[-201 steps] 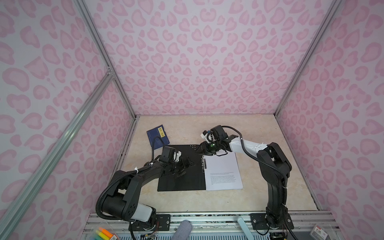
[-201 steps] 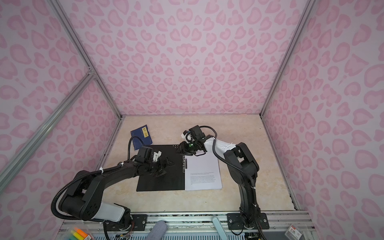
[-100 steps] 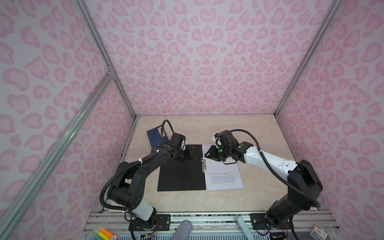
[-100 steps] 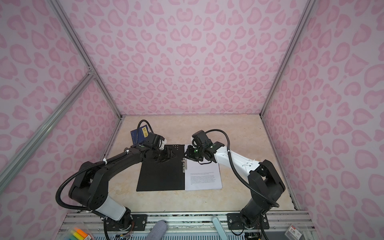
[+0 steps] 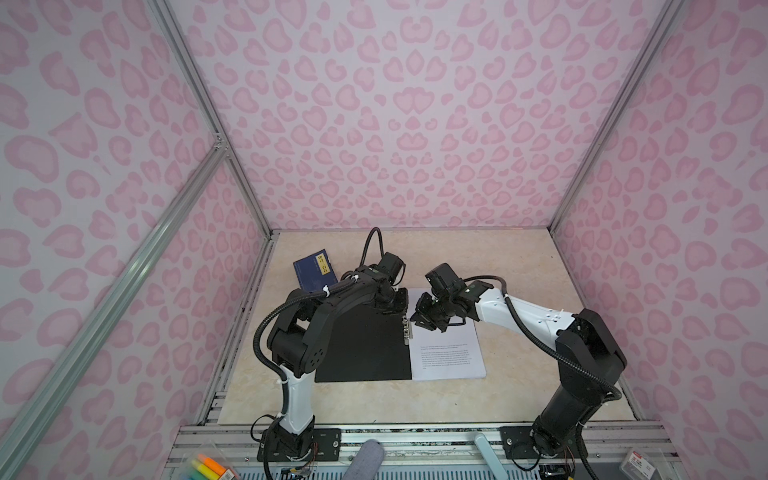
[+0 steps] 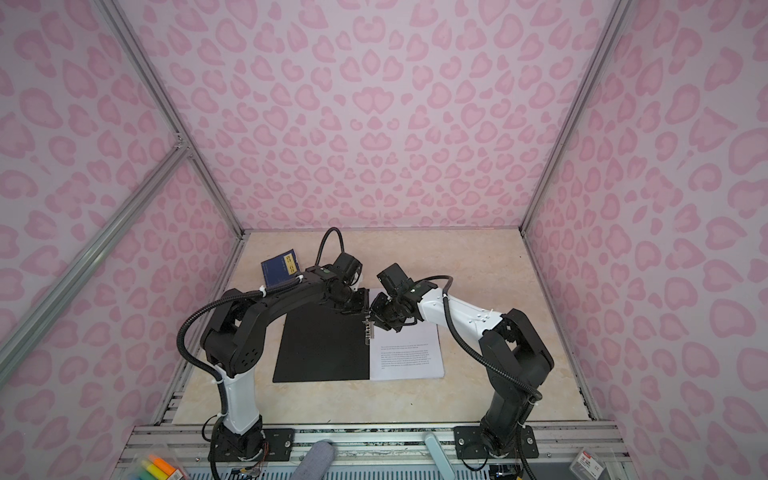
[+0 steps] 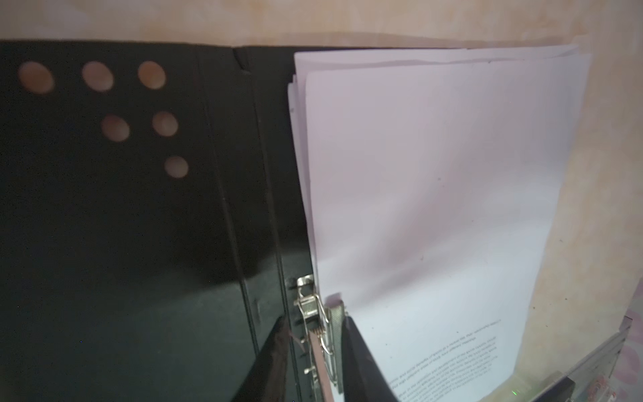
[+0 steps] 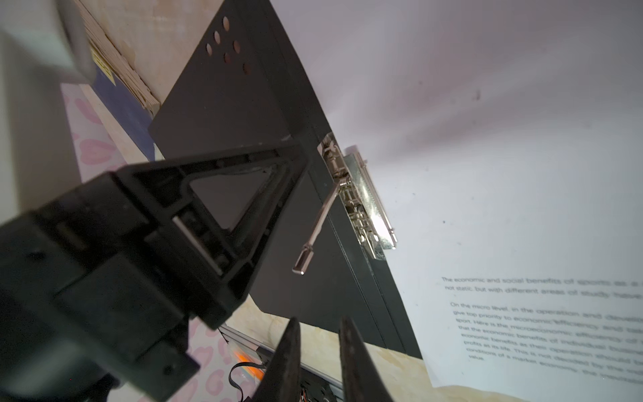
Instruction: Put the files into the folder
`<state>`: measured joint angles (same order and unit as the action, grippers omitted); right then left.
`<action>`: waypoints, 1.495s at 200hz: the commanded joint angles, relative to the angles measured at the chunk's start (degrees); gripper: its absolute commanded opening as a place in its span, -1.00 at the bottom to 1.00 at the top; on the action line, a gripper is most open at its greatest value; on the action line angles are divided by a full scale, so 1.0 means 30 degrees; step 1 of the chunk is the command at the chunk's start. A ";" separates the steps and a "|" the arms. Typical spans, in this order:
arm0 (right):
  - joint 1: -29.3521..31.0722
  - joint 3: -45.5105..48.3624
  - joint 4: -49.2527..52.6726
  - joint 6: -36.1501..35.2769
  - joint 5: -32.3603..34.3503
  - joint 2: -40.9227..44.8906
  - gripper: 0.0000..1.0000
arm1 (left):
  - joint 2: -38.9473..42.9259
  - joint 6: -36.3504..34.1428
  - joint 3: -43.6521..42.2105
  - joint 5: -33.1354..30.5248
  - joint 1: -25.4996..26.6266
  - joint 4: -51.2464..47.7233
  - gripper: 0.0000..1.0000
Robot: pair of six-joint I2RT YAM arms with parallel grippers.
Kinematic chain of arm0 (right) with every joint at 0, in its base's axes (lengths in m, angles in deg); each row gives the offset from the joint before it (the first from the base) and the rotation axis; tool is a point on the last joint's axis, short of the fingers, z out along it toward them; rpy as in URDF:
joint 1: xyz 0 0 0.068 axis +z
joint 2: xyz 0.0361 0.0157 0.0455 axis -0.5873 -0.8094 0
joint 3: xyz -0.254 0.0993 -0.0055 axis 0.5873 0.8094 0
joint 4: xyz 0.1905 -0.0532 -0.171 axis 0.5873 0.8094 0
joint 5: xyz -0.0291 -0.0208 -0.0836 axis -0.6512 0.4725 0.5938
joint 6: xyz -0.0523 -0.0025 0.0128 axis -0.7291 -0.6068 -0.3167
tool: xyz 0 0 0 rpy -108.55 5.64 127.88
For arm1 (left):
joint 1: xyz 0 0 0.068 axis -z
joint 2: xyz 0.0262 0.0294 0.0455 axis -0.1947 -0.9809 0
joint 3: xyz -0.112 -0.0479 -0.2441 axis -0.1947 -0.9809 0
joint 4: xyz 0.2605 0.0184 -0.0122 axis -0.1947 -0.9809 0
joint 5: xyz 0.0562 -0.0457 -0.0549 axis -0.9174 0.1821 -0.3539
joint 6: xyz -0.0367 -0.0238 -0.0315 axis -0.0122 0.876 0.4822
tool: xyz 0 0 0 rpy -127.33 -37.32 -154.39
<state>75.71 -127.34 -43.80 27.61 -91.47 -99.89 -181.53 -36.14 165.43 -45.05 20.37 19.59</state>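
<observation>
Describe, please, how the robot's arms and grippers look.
Both the left arm and right arm mix black joints with white shells, trailed by black corrugated cables under white ties. The left gripper and right gripper have black tapered fingers.

- The left gripper (image 7: pixel 315 322) straddles the metal clip (image 7: pixel 309 304), one dark finger each side; whether they press it is unclear.
- Beyond one finger: the folder (image 7: pixel 121 243), black inside, six round holes (image 7: pixel 98 76) far ahead.
- Beyond the other: the files (image 7: pixel 435 191), stacked, printed lines nearest the gripper.

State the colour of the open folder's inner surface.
Black; the left wrist view shows the folder best.
</observation>
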 commanded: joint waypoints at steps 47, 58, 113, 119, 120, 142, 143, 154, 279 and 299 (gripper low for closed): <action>0.0172 -0.0177 -0.0353 0.1394 -0.0612 -0.1045 -0.24 | -0.1881 0.0296 0.1507 -0.0505 0.0323 -0.0702 -0.51; 0.0169 -0.0265 -0.0375 0.1457 -0.0687 -0.1186 -0.25 | -0.2099 0.0388 0.1588 -0.0427 0.0316 -0.0700 -0.55; 0.0105 -0.0698 -0.0635 0.1633 -0.1069 -0.1815 -0.28 | -0.1970 0.0696 0.1226 -0.0710 0.0367 -0.0721 -0.69; 0.0070 -0.0730 -0.0688 0.1623 -0.1102 -0.1883 -0.29 | -0.1864 0.0739 0.1113 -0.0740 0.0367 -0.0691 -0.69; 0.0061 -0.0758 -0.0682 0.1621 -0.1102 -0.1880 -0.28 | -0.1840 0.0747 0.1088 -0.0741 0.0367 -0.0680 -0.69; 0.0052 -0.0810 -0.0854 0.1622 -0.1165 -0.1992 -0.30 | -0.1429 0.0812 0.0801 -0.0458 0.0367 -0.0538 -0.65; 0.0052 -0.0813 -0.0867 0.1620 -0.1163 -0.1993 -0.30 | -0.1417 0.0813 0.0800 -0.0438 0.0367 -0.0531 -0.65; 0.0048 -0.0764 -0.0927 0.1598 -0.1222 -0.2049 -0.31 | -0.1251 0.0875 0.0750 -0.0441 0.0367 -0.0505 -0.63; 0.0032 -0.0666 -0.1291 0.1527 -0.1389 -0.2297 -0.33 | -0.1430 0.1019 0.0682 -0.0389 0.0660 -0.0626 -0.73; 0.0019 -0.0869 -0.1294 0.1527 -0.1395 -0.2561 -0.33 | -0.1519 0.1077 0.0653 -0.0360 0.0654 -0.0626 -0.77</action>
<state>75.71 -129.33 -46.29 32.24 -95.77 -106.54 -185.15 -33.13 167.00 -46.86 22.09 18.48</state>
